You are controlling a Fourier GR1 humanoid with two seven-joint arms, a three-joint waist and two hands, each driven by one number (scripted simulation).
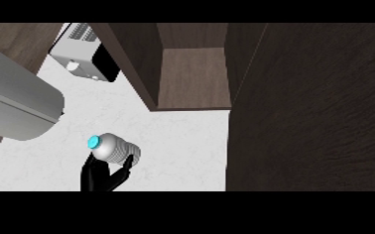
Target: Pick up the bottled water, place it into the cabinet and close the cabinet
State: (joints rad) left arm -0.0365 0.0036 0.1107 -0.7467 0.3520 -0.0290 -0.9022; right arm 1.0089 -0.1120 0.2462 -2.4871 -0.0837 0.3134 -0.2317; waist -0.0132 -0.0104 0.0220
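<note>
Left hand sits at the view's lower edge w/ fingers curled up round the base of the bottled water; thumb on its right side, so it looks grasped (palm mostly hidden, can't be sure how far round). Bottle lies tilted, long axis running from the hand up-left, blue cap pointing away. Open cabinet lies up and to the right of the bottle, its door swung out at right. Right hand not visible. Next move likely carries it up-right onto the shelf.
</note>
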